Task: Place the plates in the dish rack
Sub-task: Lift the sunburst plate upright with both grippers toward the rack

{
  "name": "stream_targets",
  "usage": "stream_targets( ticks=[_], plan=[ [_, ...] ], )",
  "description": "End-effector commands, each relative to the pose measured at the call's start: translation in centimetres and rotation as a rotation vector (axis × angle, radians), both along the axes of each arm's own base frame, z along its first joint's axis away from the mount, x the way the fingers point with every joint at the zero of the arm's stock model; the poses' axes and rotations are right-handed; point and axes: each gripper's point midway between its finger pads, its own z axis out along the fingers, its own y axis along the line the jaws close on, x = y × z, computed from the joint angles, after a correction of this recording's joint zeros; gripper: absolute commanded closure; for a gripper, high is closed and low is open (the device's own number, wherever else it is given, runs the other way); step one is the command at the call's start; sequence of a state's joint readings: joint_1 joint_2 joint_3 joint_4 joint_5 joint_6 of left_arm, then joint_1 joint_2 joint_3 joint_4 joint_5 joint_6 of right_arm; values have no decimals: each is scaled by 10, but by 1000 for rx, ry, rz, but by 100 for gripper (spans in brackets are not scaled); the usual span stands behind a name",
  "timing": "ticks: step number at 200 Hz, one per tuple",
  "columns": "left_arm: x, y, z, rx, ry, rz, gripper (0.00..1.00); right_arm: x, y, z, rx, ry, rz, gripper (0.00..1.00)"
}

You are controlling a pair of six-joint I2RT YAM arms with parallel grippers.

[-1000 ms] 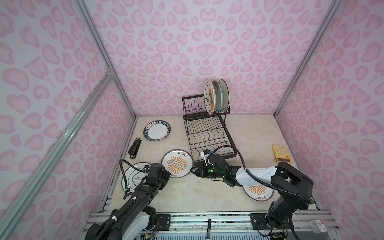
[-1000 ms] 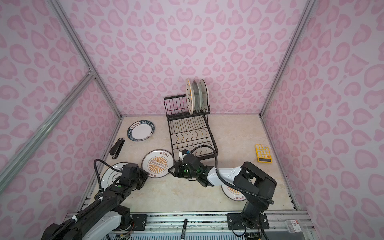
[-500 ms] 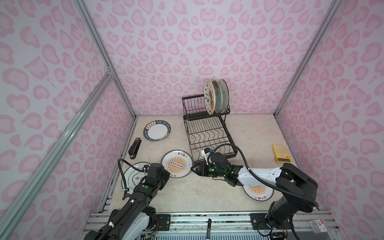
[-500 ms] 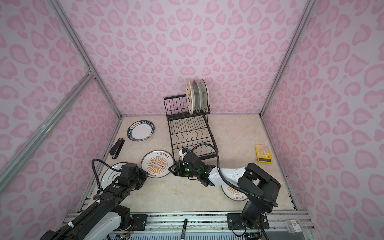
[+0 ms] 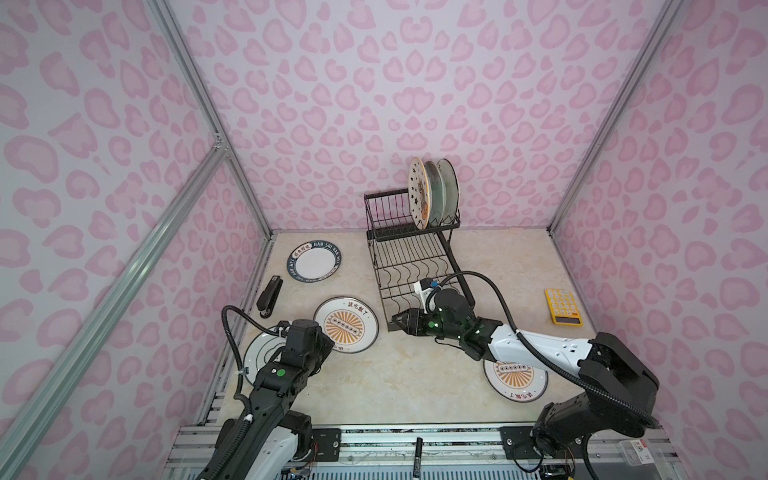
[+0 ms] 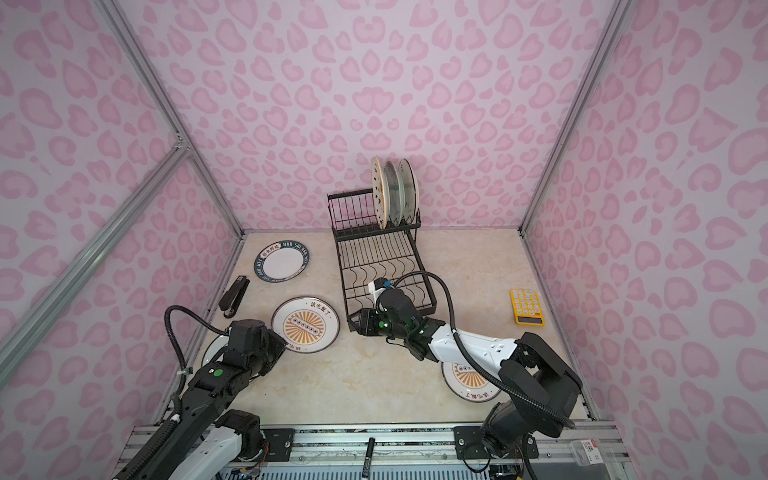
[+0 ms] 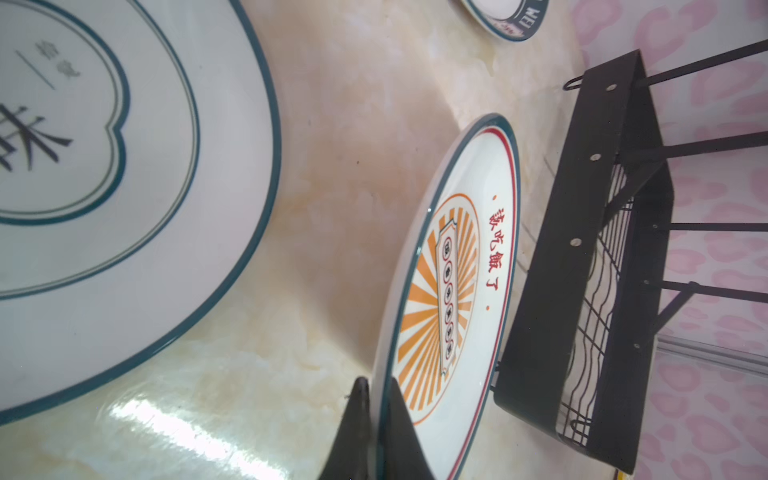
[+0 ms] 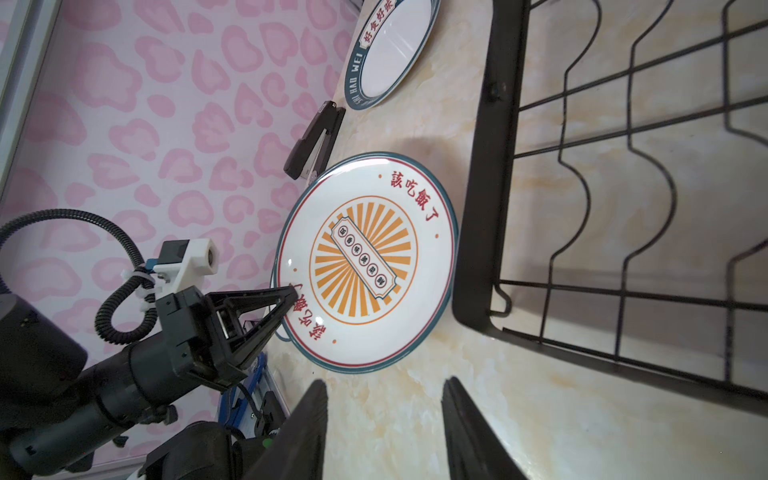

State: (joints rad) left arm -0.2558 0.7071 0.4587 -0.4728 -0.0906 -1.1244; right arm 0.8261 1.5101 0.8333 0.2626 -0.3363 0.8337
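Pinching sunburst plate (image 5: pixel 345 328) rim, left gripper (image 8: pixel 291 300) clamped, lifted higher; right gripper (image 8: pixel 385 382) spread, empty, now nearer dish rack (image 8: pixel 484 166). Plate txt: 該吃飯了.

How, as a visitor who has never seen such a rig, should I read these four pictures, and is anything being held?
Two robot arms work at a table, each ending in a two-finger gripper. Two pictures look down from two overhead cameras; the other two come from cameras on the arms' wrists. The left gripper is shut on the rim of a sunburst plate. The right gripper is open and empty, beside the dish rack. Three plates already stand in its upper tier. Lying flat are a second sunburst plate, a lettered-rim plate and a white plate under the left arm, plus a stapler and a yellow calculator.
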Motion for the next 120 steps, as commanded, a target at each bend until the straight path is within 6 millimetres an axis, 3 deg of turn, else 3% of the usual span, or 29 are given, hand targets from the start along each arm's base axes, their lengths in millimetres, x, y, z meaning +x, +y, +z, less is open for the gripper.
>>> stream_targets(
  ticks=[1,74,120],
  plan=[
    [3,5,15,33,-34,0,97,4,-5,0,-27,-26,1,55],
    [13,-7,59,8,-145,-78,96,25,-17,9,-23,-53,-28,54],
    [27,-30,91,-37,-275,-198,96,40,-24,21,-6,-74,-39,48]
  ],
)
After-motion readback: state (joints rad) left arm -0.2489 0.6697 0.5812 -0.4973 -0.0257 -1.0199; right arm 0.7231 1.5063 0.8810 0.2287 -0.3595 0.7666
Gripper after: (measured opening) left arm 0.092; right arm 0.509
